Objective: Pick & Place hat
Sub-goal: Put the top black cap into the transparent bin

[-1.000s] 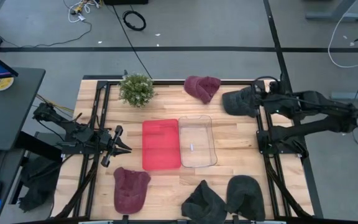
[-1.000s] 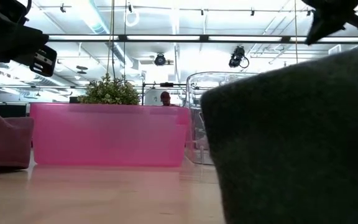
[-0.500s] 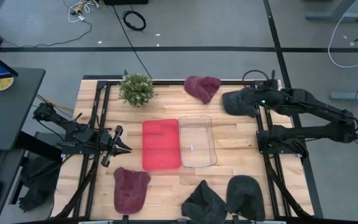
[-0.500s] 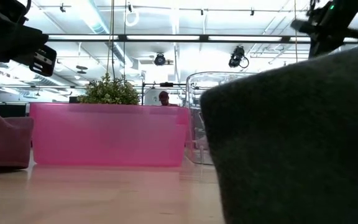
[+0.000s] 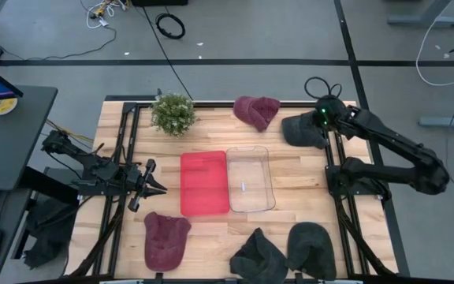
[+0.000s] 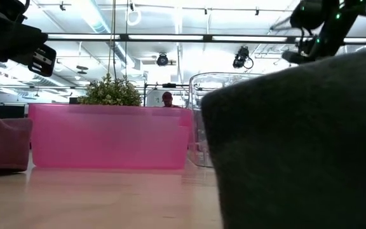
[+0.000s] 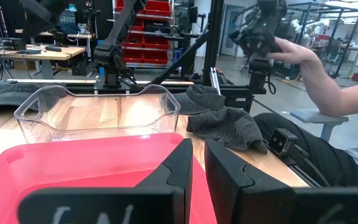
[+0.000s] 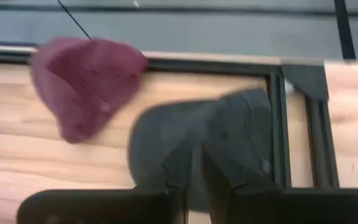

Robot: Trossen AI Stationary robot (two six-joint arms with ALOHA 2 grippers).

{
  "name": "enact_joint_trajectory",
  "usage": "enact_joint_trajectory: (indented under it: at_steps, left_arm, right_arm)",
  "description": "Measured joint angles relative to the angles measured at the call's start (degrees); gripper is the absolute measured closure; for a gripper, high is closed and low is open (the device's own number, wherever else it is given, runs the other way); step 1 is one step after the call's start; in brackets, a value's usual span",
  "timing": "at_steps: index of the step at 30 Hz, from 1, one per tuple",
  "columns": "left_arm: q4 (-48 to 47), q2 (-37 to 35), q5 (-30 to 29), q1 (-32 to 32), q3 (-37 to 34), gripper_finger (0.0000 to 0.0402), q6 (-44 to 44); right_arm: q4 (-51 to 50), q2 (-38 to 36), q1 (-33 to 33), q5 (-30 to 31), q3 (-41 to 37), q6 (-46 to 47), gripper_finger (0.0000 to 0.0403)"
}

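Observation:
Several hats lie flat on the table. A dark grey hat (image 5: 299,131) sits at the far right, next to a maroon hat (image 5: 256,111). My right gripper (image 8: 197,169) hangs over the dark grey hat (image 8: 216,134), pointing down, fingers shut and clear of it. Along the near edge lie a maroon hat (image 5: 166,239), a dark grey hat (image 5: 258,256) and a grey hat (image 5: 311,248). My left gripper (image 5: 156,189) waits shut at the table's left, level, facing the red tray (image 5: 204,183).
A clear bin (image 5: 250,179) stands right of the red tray at mid-table. A potted plant (image 5: 173,113) is at the far left. Black frame rails (image 5: 333,170) run along both sides. A person's forearm (image 7: 309,62) shows beyond the table's near edge.
My right arm has swung its elbow toward the near edge. Its wrist has come down over the dark grey hat and turned a little. The hats have stayed where they were.

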Motion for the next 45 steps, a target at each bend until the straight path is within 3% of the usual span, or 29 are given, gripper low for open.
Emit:
enact_joint_trajectory:
  at_steps: [5,9,20,25,37,45]
  left_arm:
    - [0.0,0.0,0.0,-0.01,0.0,0.0358,0.0]
    - [0.0,0.0,0.0,0.0,0.0,0.0358,0.0]
    - [0.0,0.0,0.0,0.0,0.0,0.0358,0.0]
    - [0.0,0.01,0.01,0.0,0.0,0.0358,-0.01]
    - [0.0,0.0,0.0,0.0,0.0,0.0358,0.0]
    - [0.0,0.0,0.01,-0.01,0.0,0.0358,-0.01]
  right_arm:
    - [2.2,0.16,-5.39,-8.48,-4.04,0.44,0.0364]
    - [3.77,0.14,-7.32,-9.99,-5.19,-0.17,0.0364]
    - [14.21,0.12,-7.34,-10.05,-9.04,-0.98,0.0364]
    - [20.2,0.12,-7.32,-10.08,-11.61,-5.99,0.0364]
    - [24.63,0.14,-7.34,-10.04,-19.73,-8.15,0.0364]
    - [24.87,0.14,-7.33,-7.68,-19.92,-11.42,0.0349]
